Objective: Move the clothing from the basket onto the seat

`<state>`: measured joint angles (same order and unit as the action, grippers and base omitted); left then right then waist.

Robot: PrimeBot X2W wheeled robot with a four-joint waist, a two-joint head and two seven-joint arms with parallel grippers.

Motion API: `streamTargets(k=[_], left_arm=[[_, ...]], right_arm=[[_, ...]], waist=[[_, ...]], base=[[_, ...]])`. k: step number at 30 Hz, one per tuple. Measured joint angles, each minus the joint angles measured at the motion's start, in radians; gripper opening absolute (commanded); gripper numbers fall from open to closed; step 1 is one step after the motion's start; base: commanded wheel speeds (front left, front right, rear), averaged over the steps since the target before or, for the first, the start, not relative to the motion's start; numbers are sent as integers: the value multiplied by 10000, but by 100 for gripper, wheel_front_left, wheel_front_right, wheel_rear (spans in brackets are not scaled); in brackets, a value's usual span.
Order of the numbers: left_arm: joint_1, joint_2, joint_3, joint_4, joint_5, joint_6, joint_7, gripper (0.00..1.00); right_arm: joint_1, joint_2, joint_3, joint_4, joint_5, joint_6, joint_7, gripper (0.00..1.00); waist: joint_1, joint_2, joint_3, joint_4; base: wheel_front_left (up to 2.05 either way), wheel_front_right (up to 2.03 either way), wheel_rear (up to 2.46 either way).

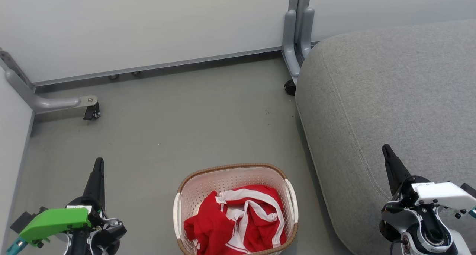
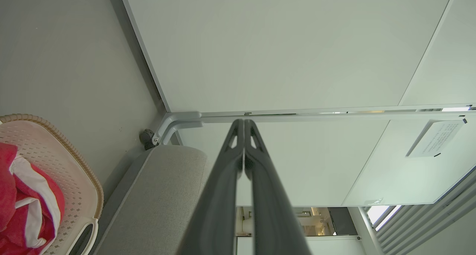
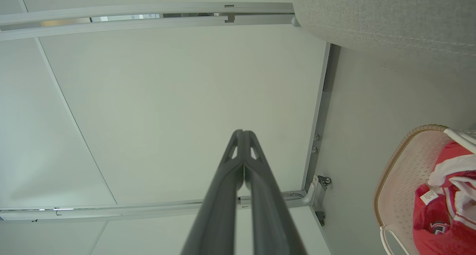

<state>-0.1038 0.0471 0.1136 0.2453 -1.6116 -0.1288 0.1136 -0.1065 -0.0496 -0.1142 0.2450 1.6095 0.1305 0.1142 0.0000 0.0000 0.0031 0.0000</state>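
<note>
Jaws of the left gripper (image 1: 98,163) are pressing together into one slim, dark, matte spike. It is rising at 8 o'clock in the head view from a glossy green wrist cover (image 1: 55,221) and pointing toward 12 o'clock over the smooth grey floor (image 1: 178,113). The left wrist view is showing its two long fingers (image 2: 223,180) meeting at their tips. At 6 o'clock the basket (image 1: 230,180) is sitting on the floor, a rounded cream plastic tub with perforated walls, a brown woven-look rim and white handles. The clothing (image 1: 238,221) is lying crumpled inside it, soft red fabric crossed by white bands. From 1 to 4 o'clock the seat (image 1: 390,91) is spreading out just beside the basket, light-grey coarse-weave upholstery with a rounded corner and a stitched seam. At 4 o'clock the right gripper (image 1: 386,152) is pointing toward 11 o'clock above the seat's edge from a white wrist housing (image 1: 442,193), its jaws likewise resting together, gripping nothing.
</note>
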Motion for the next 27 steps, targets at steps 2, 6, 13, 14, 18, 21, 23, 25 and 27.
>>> streamTargets(k=[2,6,13,14,18,21,23,25,27], left_arm=[[0,0,0,0,0,0,0,0],[0,0,0,0,0,-2,0,0],[0,0,0,0,0,-2,0,0],[0,0,0,0,0,-2,0,0],[0,0,0,0,0,-2,0,0],[0,0,0,0,0,0,0,0],[0,0,0,0,0,-2,0,0],[0,0,0,0,0,-2,0,0],[0,0,0,0,0,0,0,0]], right_arm=[[0,0,0,0,0,0,0,0],[0,0,0,0,0,0,0,0],[0,0,0,0,0,0,0,0],[0,0,0,0,0,0,0,0],[0,0,0,0,0,0,0,0],[0,0,0,0,0,0,0,0],[0,0,0,0,0,0,0,0],[0,0,0,0,0,0,0,0],[0,0,0,0,0,0,0,0]], waist=[[0,0,0,0],[0,0,0,0],[0,0,0,0],[0,0,0,0],[0,0,0,0],[0,0,0,0],[0,0,0,0],[0,0,0,0],[0,0,0,0]], base=[[0,0,0],[0,0,0],[0,0,0],[0,0,0],[0,0,0],[0,0,0],[0,0,0],[0,0,0],[0,0,0]])
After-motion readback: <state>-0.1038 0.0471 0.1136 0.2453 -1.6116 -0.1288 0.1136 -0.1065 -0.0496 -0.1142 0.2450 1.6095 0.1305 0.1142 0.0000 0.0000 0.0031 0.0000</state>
